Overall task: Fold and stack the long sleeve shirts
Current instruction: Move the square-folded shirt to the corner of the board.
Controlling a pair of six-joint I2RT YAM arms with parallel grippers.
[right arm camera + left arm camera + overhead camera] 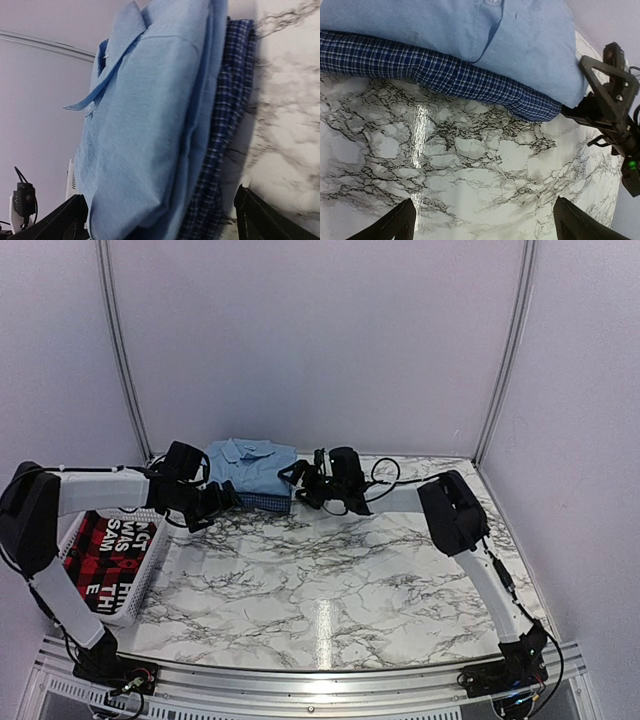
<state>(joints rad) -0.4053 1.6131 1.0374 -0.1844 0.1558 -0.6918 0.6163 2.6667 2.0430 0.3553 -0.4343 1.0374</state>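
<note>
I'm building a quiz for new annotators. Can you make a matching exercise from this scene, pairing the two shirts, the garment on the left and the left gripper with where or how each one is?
Things:
1. light blue shirt
2. checked shirt
3. red-and-black garment
4. left gripper

Places or states:
A. lying in the white basket
B. open, above bare marble table
C. top of the stack, collar showing
D. under the other shirt, resting on the table

Pairs: 1-C, 2-D, 3-A, 4-B
</note>
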